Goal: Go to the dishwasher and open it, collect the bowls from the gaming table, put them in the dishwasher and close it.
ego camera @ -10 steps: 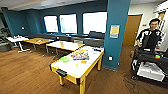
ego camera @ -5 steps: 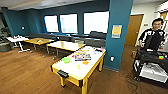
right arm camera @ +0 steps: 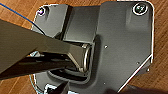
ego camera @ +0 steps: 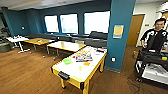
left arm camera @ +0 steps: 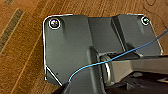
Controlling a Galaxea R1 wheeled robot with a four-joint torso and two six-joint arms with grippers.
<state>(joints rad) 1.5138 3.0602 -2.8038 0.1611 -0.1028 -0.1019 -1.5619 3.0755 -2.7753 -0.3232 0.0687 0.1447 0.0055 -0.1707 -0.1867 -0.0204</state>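
Gaming table [ego camera: 82, 71] stands ahead on the wood floor [ego camera: 27, 72]; lime green bowl [ego camera: 67, 60] rests on its white worktop beside a board game [ego camera: 83, 56]. Gripper state: cannot tell. Approach squarely, stopping short of the yellow rim.

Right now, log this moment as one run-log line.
phase: facing gaming table | green bowl on its top, near the left rim | person at right | floor: wood

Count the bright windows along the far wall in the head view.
3: one at left, one in the middle, and the largest at right beside the teal pillar, which may hide more.
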